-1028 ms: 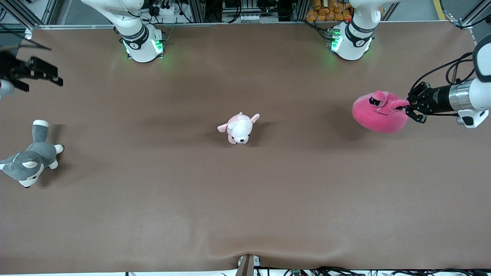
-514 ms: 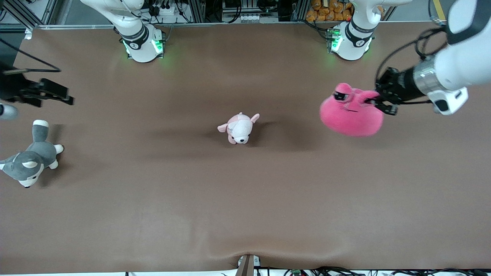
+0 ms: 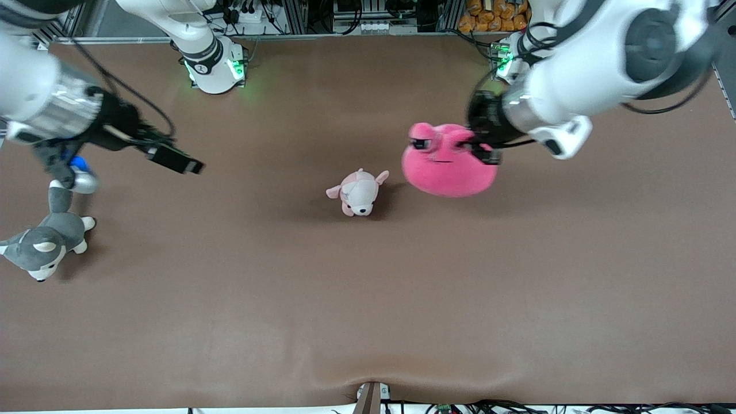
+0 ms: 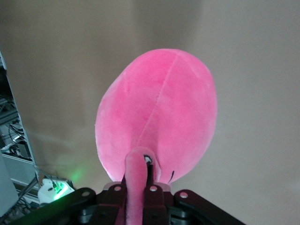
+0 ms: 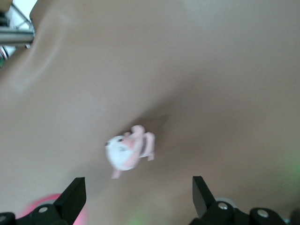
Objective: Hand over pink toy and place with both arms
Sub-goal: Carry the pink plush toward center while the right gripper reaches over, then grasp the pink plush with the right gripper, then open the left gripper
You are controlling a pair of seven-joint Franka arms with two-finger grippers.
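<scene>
Front view: left gripper (image 3: 480, 150) clamps pink toy (image 3: 445, 164) by one eye stalk, aloft at two o'clock of puppy plush (image 3: 357, 192); right gripper (image 3: 172, 159) hangs spread, empty. Left wrist view: fingers (image 4: 150, 192) pinch stalk. Right wrist view: fingers (image 5: 200, 192) apart over puppy plush (image 5: 127, 151).

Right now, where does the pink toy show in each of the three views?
Front view: pink toy hangs from the left gripper, shut on one eye stalk, over the table beside the puppy plush.
Left wrist view: it fills the middle, stalk between the fingers.
Right wrist view: only a pink sliver at the lower edge, near the open right gripper.
Shared landmark: the puppy plush, also in the right wrist view.
</scene>
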